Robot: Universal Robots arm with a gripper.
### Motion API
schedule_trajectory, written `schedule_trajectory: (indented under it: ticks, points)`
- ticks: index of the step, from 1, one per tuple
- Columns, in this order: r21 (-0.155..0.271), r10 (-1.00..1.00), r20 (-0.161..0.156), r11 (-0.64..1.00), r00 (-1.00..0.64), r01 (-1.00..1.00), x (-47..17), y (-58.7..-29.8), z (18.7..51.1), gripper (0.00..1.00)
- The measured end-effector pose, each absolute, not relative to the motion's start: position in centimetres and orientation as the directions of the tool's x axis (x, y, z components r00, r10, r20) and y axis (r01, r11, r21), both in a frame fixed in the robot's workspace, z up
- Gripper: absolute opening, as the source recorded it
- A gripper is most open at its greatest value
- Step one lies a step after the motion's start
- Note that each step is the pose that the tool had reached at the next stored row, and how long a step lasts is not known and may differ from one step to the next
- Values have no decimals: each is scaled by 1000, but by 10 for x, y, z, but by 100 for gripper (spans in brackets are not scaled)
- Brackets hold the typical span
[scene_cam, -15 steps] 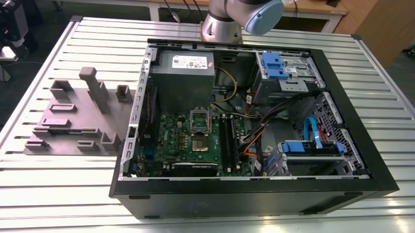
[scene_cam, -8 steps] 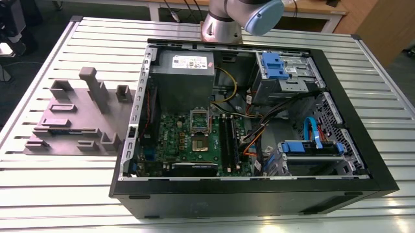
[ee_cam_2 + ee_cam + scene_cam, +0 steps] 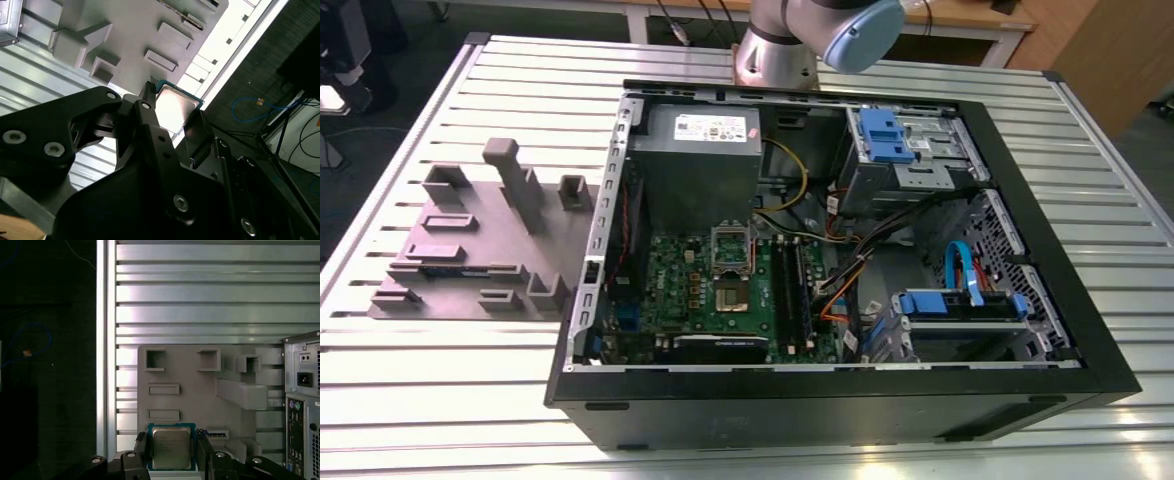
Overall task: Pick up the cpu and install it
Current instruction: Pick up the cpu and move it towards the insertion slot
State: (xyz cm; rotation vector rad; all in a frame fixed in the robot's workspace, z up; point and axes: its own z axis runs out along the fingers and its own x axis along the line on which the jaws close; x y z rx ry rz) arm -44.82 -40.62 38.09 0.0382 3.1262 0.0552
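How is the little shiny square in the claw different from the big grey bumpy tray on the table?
The cpu is small, flat and shiny with a greenish rim; the grey tray is far wider, dull, with raised blocks and pockets. The cpu is gripped in the claw, off the table; the tray lies on the table. Both are greyish.

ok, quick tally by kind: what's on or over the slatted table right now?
flat square silver-grey cpu with greenish rim: 1
black two-fingered tool, shut on the cpu: 1
open black computer case: 1
grey moulded plastic fixture block: 1
memory stick in the grey fixture: 1
Total: 5
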Motion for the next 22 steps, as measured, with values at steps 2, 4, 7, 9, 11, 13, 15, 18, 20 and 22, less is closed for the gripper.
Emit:
schedule_trajectory:
  ticks: [2,4,7,9,11,13,15,18,20,22]
  points:
    - [35,25,-14,999,-1000,24,-448,-406,381,47]
    - [35,25,-13,999,-1000,24,-445,-406,381,47]
    - [35,25,-10,999,-1000,25,-441,-406,381,47]
    - [35,25,-10,999,-1000,25,-439,-406,381,47]
    - [36,25,-10,999,-1000,25,-439,-406,381,47]
    - [35,25,-10,999,-1000,25,-439,-406,381,47]
    - [35,25,-10,999,-1000,25,-439,-406,381,47]
    - [35,25,-10,999,-1000,25,-438,-406,381,47]
    - [35,25,-10,999,-1000,25,-438,-406,381,47]
    - [35,25,-10,999,-1000,25,-438,-406,381,47]
